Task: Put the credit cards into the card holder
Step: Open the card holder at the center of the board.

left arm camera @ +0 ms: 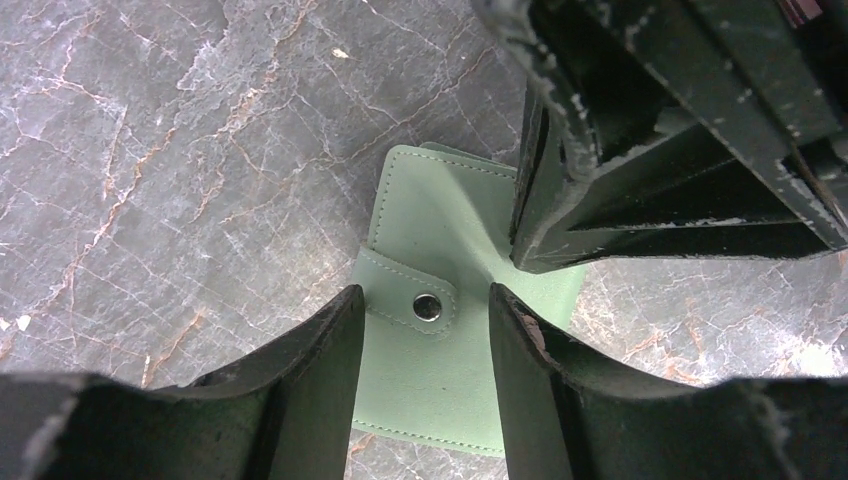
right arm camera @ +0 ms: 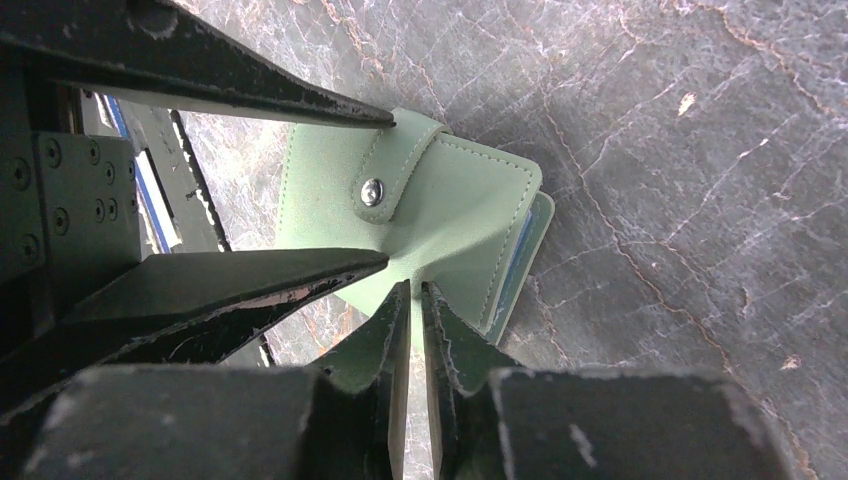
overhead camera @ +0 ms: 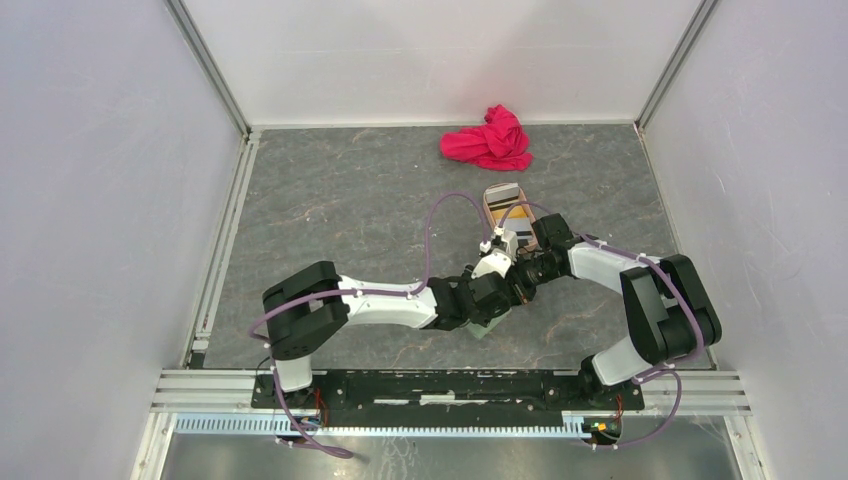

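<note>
Pinching the cover edge of the card holder [right arm camera: 450, 210] between nearly closed jaws, the right gripper [right arm camera: 415, 320] works near the middle of the table's [overhead camera: 330, 200] near edge. The left gripper [left arm camera: 425, 295] hangs open astride the snapped strap [right arm camera: 395, 170]. Pulling against the fastened snap could slip the thin cover free or drag the holder. The credit cards [overhead camera: 503, 197] lie farther back.

The card holder [left arm camera: 440, 250] is sage green with matching stitching, a silver snap button [left arm camera: 427, 307] and a pale blue inner edge. The table [left arm camera: 150, 150] is dark grey, marble-patterned with tan and white veins; the cloth [overhead camera: 490, 138] is bright pinkish red.
</note>
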You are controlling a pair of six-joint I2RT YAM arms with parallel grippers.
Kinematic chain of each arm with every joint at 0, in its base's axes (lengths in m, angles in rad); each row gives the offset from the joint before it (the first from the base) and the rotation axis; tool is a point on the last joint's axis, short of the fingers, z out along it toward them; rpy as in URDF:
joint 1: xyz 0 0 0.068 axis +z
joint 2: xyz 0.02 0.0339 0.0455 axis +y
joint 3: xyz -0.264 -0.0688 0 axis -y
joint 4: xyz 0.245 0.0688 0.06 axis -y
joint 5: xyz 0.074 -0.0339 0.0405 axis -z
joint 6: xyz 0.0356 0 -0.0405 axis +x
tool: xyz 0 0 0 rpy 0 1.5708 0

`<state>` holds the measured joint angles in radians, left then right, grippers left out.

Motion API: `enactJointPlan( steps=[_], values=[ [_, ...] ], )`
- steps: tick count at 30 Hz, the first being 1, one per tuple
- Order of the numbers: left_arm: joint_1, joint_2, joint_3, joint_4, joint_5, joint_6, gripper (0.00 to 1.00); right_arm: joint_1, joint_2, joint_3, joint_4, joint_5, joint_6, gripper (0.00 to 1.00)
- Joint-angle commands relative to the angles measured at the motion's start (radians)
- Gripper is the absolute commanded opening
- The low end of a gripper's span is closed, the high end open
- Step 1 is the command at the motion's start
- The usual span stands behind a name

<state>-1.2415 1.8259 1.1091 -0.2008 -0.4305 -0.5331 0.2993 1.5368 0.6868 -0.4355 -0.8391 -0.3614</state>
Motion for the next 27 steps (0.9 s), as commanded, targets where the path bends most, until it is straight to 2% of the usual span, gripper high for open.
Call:
enactJointPlan(
  steps=[1, 6, 10, 14, 19, 20, 23, 27],
  values=[
    [-0.009, -0.009, 0.009, 0.026, -0.02, -0.022, 0.56, 0.002, 0.044, 0.0, 0.066, 0.171, -0.047, 0.16],
    [-0.01, 0.027, 0.05, -0.045, -0.061, -0.05, 0.53, 0.003, 0.045, 0.001, 0.064, 0.171, -0.047, 0.16],
    [-0.007, 0.031, 0.053, -0.061, -0.084, -0.067, 0.46, 0.002, 0.045, 0.0, 0.064, 0.173, -0.047, 0.16],
    [-0.007, 0.039, 0.063, -0.07, -0.084, -0.066, 0.33, 0.003, 0.045, 0.0, 0.064, 0.176, -0.047, 0.16],
    [-0.006, 0.019, 0.051, -0.07, -0.095, -0.068, 0.3, 0.002, 0.044, 0.0, 0.064, 0.178, -0.047, 0.16],
    [-0.006, 0.016, 0.049, -0.068, -0.097, -0.068, 0.27, 0.002, 0.045, 0.0, 0.065, 0.178, -0.047, 0.16],
    [-0.006, 0.001, 0.034, -0.052, -0.097, -0.065, 0.05, 0.003, 0.044, 0.0, 0.064, 0.181, -0.045, 0.16],
    [0.001, -0.027, 0.003, -0.028, -0.088, -0.065, 0.02, 0.002, 0.046, 0.001, 0.067, 0.194, -0.041, 0.16]
  ],
)
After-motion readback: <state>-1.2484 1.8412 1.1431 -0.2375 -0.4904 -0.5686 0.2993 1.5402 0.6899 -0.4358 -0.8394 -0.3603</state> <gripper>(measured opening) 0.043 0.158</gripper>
